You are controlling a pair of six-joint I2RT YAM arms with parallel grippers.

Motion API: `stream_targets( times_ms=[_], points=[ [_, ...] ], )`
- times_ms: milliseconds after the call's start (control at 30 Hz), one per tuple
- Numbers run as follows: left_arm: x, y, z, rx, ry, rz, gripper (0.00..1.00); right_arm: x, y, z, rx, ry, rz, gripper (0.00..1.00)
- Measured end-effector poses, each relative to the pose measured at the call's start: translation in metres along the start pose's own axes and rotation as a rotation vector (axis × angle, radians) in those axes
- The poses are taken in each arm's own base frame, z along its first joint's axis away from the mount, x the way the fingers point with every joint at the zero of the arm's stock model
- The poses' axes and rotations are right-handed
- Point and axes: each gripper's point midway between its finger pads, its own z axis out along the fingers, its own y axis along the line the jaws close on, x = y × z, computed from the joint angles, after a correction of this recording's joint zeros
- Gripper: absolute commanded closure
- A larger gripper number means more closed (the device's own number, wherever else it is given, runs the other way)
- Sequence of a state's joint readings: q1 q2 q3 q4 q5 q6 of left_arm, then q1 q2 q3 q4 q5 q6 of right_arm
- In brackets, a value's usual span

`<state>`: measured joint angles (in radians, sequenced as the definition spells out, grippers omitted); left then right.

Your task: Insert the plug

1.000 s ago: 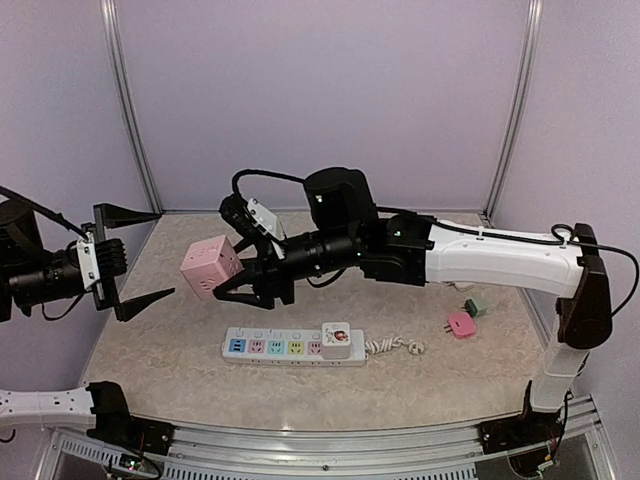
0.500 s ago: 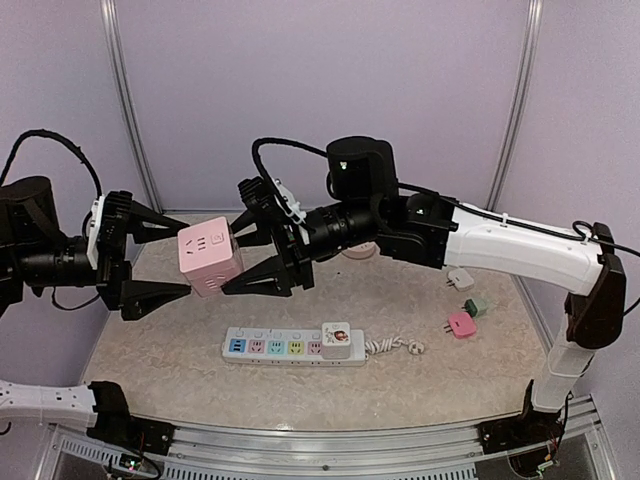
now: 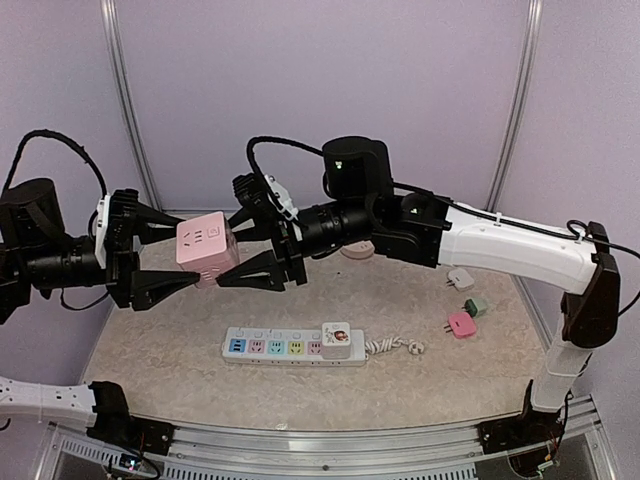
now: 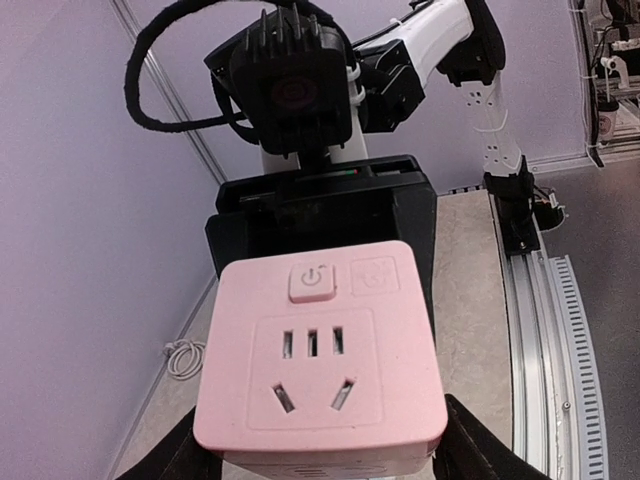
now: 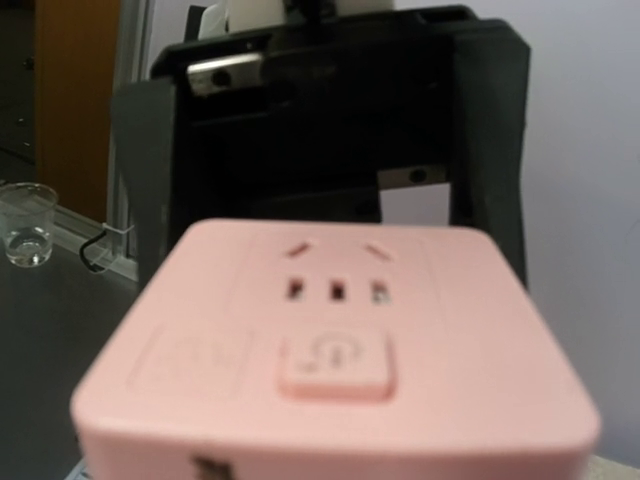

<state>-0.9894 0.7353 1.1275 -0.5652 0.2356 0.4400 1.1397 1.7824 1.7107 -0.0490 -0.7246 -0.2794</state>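
Well, the step in hand looks to me like a hand-over in the air. Below me the desk (image 3: 180, 370) carries the strip (image 3: 295, 347), lying flat near the front with its sockets up. I judge the cube must end up there, so whichever arm takes it needs a hold that leaves the prong face free. No view shows me that face, so I would not assume which way it points.

The cube (image 3: 208, 250) hangs well above the desk between my two arms, with a socket face showing in each wrist view. To do this well I want both holds square on opposite flat sides. The left one should be seated firmly before the right lets go, with no twisting while both bear on it.

My right pincer (image 3: 243, 247) is clamped on the cube from the right, one finger on the far side and one on the near side. My left pincer (image 3: 188, 252) straddles it from the left, jaws part-way apart, with the fingers (image 4: 475, 455) right at its edges. Whether they press on it yet I cannot tell.

Three small plugs (image 3: 461, 323) lie at the right of the desk, well apart from all this.
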Motion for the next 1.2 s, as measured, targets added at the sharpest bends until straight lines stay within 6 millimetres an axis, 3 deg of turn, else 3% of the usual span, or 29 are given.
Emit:
stream_targets(
  times_ms=[267, 300, 333, 433, 467, 600, 733, 867, 933, 1067, 1200],
  points=[
    [-0.004, 0.002, -0.002, -0.012, -0.018, -0.015, 0.99, -0.006, -0.002, 0.002, -0.008, -0.010, -0.031, 1.00],
    [-0.004, 0.002, -0.003, -0.013, -0.018, -0.015, 1.00, -0.005, -0.002, 0.002, -0.009, -0.010, -0.031, 0.98],
    [-0.005, 0.002, -0.003, -0.015, -0.018, -0.015, 1.00, -0.006, -0.002, 0.003, -0.009, -0.011, -0.031, 0.81],
    [-0.004, 0.003, -0.004, -0.020, -0.018, -0.015, 1.00, -0.005, -0.004, 0.003, -0.001, -0.008, -0.025, 0.06],
    [-0.003, 0.003, -0.005, -0.026, -0.016, -0.016, 1.00, -0.005, -0.006, 0.003, 0.007, -0.005, -0.022, 0.01],
    [0.012, 0.012, -0.002, -0.098, 0.023, 0.026, 1.00, 0.003, -0.033, 0.001, 0.173, 0.039, 0.099, 0.00],
    [0.035, 0.039, -0.001, -0.281, 0.098, 0.111, 1.00, 0.018, -0.059, -0.009, 0.360, 0.087, 0.299, 0.00],
    [0.045, 0.063, -0.006, -0.432, 0.155, 0.194, 1.00, 0.023, -0.075, -0.019, 0.566, 0.099, 0.445, 0.00],
    [0.046, 0.070, -0.008, -0.474, 0.171, 0.219, 1.00, 0.019, -0.079, -0.020, 0.659, 0.104, 0.481, 0.00],
    [0.047, 0.076, -0.008, -0.503, 0.194, 0.246, 1.00, -0.018, -0.093, -0.014, 0.794, 0.050, 0.503, 0.00],
    [0.051, 0.078, -0.007, -0.512, 0.215, 0.255, 1.00, -0.032, -0.100, -0.007, 0.844, 0.037, 0.496, 0.00]
  ],
)
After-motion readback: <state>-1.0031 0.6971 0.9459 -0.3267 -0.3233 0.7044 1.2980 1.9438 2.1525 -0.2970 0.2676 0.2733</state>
